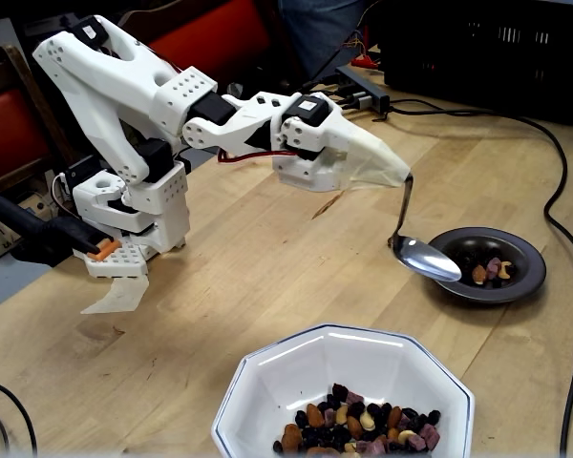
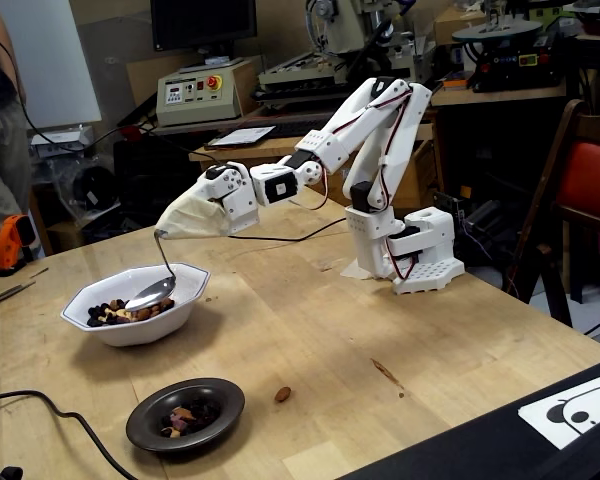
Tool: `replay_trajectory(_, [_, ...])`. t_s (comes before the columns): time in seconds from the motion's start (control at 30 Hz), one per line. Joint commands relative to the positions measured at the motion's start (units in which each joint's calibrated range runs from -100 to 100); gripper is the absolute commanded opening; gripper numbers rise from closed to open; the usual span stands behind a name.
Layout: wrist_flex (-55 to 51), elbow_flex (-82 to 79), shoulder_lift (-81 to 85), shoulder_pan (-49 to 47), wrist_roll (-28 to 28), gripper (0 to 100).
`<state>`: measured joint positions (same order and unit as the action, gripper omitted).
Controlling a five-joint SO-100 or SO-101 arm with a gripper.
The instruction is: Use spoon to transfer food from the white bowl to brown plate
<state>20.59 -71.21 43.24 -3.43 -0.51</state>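
The gripper, closed on the spoon's handle, holds its empty-looking bowl between the plate at 3 o'clock and the bowl at 7, so the scoop should probably dip low under the food and rise level.

Shiny metal spoon, glossy brown plate, wooden table

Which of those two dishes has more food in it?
The white bowl, the big eight-sided one: a thick heap of nuts and raisins covers its bottom. The small brown plate holds only a few pieces.
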Motion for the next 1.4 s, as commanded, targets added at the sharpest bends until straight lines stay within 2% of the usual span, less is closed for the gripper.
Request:
replay_trajectory(0.0, [-3.2,1.0,9.9,0.8,0.2,3])
replay_trajectory(0.37, [-19.3,0.5,30.0,0.8,0.2,3])
replay_trajectory(0.6, [-27.3,-3.3,35.2,0.8,0.2,3])
replay_trajectory(1.07, [-28.7,-16.8,55.6,0.8,0.2,3])
replay_trajectory(1.37, [-28.7,-17.6,56.1,0.5,0.3,3])
